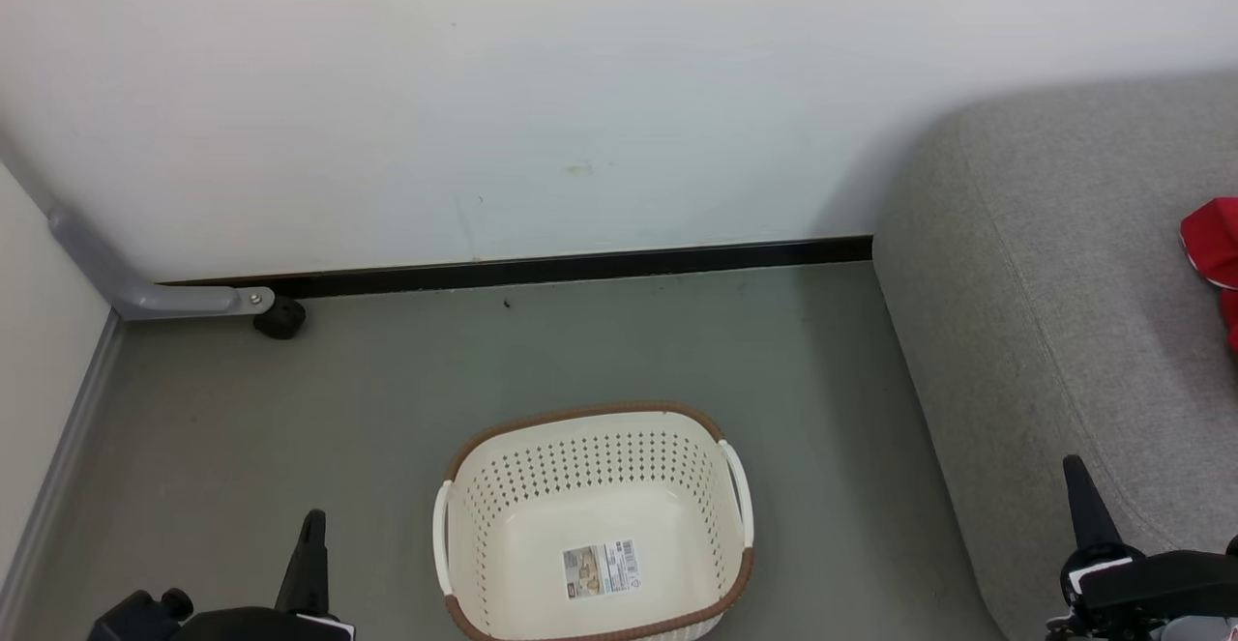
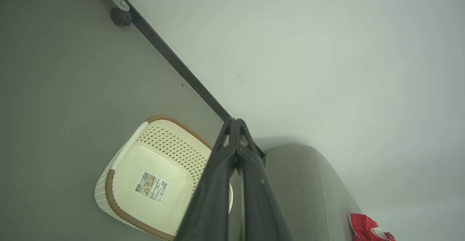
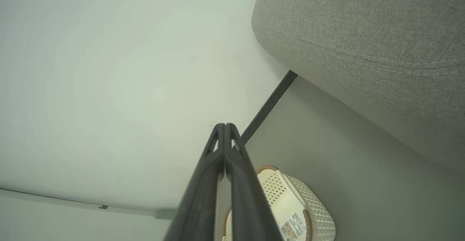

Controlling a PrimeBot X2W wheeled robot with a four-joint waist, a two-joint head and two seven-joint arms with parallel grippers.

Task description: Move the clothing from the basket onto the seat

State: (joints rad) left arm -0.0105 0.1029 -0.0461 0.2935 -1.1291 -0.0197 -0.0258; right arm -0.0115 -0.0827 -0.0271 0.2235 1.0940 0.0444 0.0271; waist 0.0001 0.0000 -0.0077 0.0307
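Observation:
The cream basket [image 1: 595,462] with a brown rim stands on the grey floor at the bottom centre of the head view; nothing lies in it but a label sticker [image 1: 602,568]. It shows too in the left wrist view, basket [image 2: 127,193], and the right wrist view, basket [image 3: 312,215]. Red clothing [image 1: 1214,245] lies on the grey seat [image 1: 1064,283] at the right edge; the left wrist view has the clothing [image 2: 367,228] on the seat [image 2: 308,183]. My left gripper [image 1: 312,523] is shut and empty left of the basket. My right gripper [image 1: 1074,469] is shut and empty over the seat's front edge.
A white wall with a black skirting strip [image 1: 571,269] runs behind the basket. A grey metal leg with a black foot [image 1: 279,317] stands at the back left. Open grey floor [image 1: 774,380] lies between basket, wall and seat.

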